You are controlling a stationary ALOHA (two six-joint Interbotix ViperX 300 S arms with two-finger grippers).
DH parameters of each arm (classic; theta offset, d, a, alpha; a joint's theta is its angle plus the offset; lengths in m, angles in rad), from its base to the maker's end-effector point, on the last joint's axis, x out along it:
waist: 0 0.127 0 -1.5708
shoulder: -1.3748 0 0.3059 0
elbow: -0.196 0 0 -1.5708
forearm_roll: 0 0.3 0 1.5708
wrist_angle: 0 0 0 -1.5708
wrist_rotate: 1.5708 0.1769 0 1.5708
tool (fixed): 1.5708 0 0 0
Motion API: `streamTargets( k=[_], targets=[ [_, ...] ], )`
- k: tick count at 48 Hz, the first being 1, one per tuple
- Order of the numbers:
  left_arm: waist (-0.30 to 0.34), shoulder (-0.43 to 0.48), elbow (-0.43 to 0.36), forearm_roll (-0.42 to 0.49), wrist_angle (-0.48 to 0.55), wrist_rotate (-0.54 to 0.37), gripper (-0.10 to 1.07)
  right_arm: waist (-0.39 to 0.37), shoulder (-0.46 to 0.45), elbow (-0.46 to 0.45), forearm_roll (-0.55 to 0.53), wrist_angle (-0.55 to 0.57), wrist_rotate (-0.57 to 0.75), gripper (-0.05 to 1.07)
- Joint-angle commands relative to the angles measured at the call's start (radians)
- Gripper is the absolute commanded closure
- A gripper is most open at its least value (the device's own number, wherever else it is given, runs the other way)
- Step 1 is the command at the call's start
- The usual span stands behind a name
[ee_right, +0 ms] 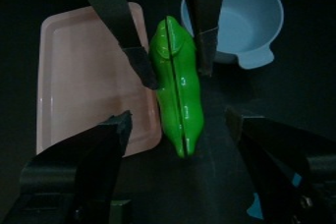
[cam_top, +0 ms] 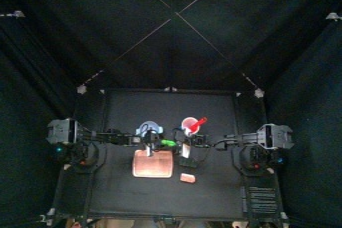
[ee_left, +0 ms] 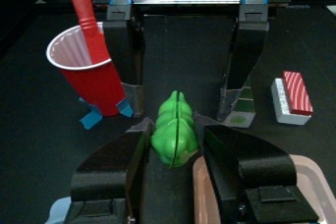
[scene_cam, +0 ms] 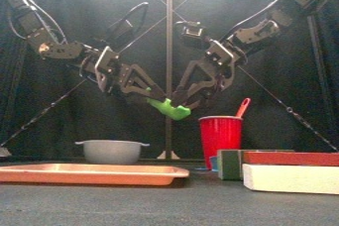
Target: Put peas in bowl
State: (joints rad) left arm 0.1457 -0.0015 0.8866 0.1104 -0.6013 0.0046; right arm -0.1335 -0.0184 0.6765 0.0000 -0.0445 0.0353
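The peas [scene_cam: 169, 108] are a bright green pod held in the air between both arms above the table's middle. My left gripper [ee_left: 184, 147] is shut on one end of the pod [ee_left: 184, 130]. My right gripper [ee_right: 180, 138] is open, its jaws standing wide on either side of the pod's other end [ee_right: 179, 85] without touching it. The pale bluish-white bowl [scene_cam: 111, 151] stands on the table below and to the left; it also shows in the right wrist view [ee_right: 250, 22] and the top view [cam_top: 148, 128].
A red cup [scene_cam: 221, 141] with a red spoon stands just right of the pod. A pinkish board [scene_cam: 86, 174] lies at the front left. A red-and-white block [scene_cam: 291, 170] lies at the front right, close to the front camera.
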Motion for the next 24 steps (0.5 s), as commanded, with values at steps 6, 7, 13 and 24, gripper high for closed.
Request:
streamTargets(
  k=[6,7,13,24],
  targets=[
    [0.012,-0.035,0.008,-0.009,-0.006,0.002,0.37,0.002,-0.04,0.002,0.002,0.0,0.0,-0.02],
    [0.015,-0.038,0.012,-0.009,-0.006,0.002,0.37,0.003,-0.041,0.002,0.0,0.0,0.0,-0.02],
    [0.04,-0.077,0.055,-0.025,-0.006,0.002,0.37,0.002,-0.055,0.018,0.003,0.0,0.0,-0.02],
    [0.1,-0.202,0.167,-0.066,-0.017,0.003,0.37,0.005,-0.071,0.044,0.018,0.0,0.002,-0.02]
  ],
)
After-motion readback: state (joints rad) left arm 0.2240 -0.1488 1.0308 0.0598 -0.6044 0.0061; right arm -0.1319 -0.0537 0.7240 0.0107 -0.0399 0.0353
